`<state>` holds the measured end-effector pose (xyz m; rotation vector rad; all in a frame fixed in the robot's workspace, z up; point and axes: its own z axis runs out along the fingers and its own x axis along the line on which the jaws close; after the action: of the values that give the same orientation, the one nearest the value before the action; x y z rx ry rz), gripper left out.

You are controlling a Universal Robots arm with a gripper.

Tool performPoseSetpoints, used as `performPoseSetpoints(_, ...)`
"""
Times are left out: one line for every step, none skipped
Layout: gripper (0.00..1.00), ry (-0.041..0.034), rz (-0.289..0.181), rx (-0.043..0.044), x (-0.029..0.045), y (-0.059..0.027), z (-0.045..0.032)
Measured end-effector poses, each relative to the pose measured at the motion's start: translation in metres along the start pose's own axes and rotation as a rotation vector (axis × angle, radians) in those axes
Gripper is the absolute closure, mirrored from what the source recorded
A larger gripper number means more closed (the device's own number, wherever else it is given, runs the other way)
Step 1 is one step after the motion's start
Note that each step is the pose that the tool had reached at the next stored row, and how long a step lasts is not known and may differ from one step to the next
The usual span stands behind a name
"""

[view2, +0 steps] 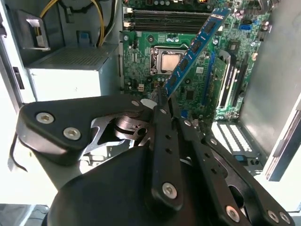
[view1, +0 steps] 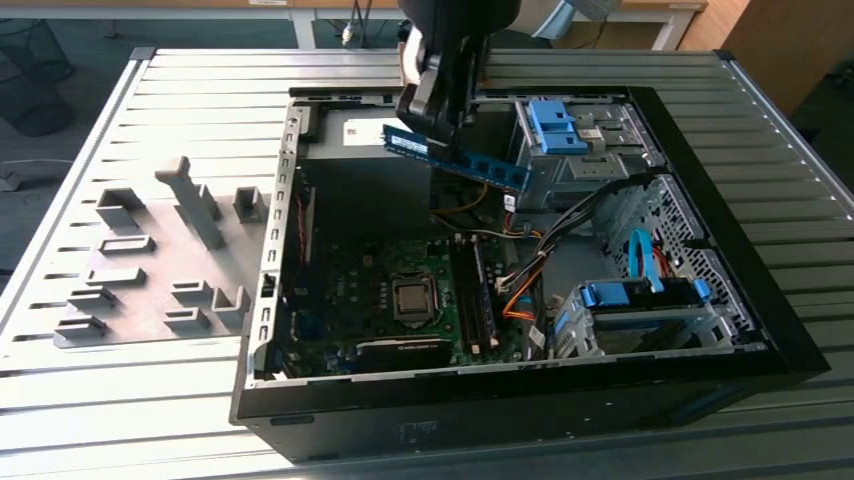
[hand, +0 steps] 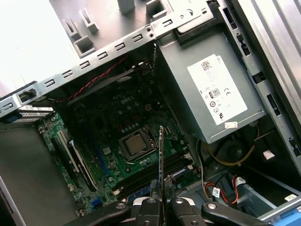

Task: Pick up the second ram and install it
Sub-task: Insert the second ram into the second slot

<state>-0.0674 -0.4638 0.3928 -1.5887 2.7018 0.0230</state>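
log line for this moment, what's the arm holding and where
gripper: shut on second ram | ram: tilted, held in the air above motherboard in open case | install: not yet seated

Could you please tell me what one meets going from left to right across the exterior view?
From the left: grey holder blocks → computer case's metal side wall → second ram, held by the gripper → blue drive tray → case's black outer panel.
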Motion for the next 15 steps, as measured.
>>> performPoseSetpoints(0.86, 0.0000, 0.009, 0.0002, 0.0000, 0.0000, 0.0000)
performPoseSetpoints(0.86, 0.0000, 0.018, 0.0004, 0.0000, 0.0000, 0.0000)
performPoseSetpoints(0.86, 0.0001, 0.028, 0.0005, 0.0000, 0.0000, 0.0000)
performPoseSetpoints(0.86, 0.0001, 0.037, 0.0008, 0.0000, 0.0000, 0.0000)
performPoseSetpoints(0.86, 0.0001, 0.047, 0.0009, 0.0000, 0.0000, 0.0001)
performPoseSetpoints(0.86, 0.0002, 0.056, 0.0011, 0.0000, 0.0000, 0.0001)
performPoseSetpoints(0.86, 0.0003, 0.066, 0.0014, 0.0000, 0.0000, 0.0001)
performPoseSetpoints(0.86, 0.0004, 0.076, 0.0016, 0.0000, 0.0000, 0.0001)
performPoseSetpoints(0.86, 0.0004, 0.086, 0.0019, 0.0000, 0.0000, 0.0001)
performPoseSetpoints(0.86, 0.0005, 0.095, 0.0021, 0.0000, 0.0000, 0.0002)
performPoseSetpoints(0.86, 0.0005, 0.106, 0.0023, 0.0000, 0.0000, 0.0002)
performPoseSetpoints(0.86, 0.0006, 0.114, 0.0025, 0.0000, 0.0000, 0.0002)
performPoseSetpoints(0.86, 0.0007, 0.125, 0.0027, 0.0000, 0.0000, 0.0002)
performPoseSetpoints(0.86, 0.0008, 0.134, 0.0029, 0.0000, 0.0000, 0.0002)
performPoseSetpoints(0.86, 0.0009, 0.144, 0.0031, 0.0000, 0.0000, 0.0002)
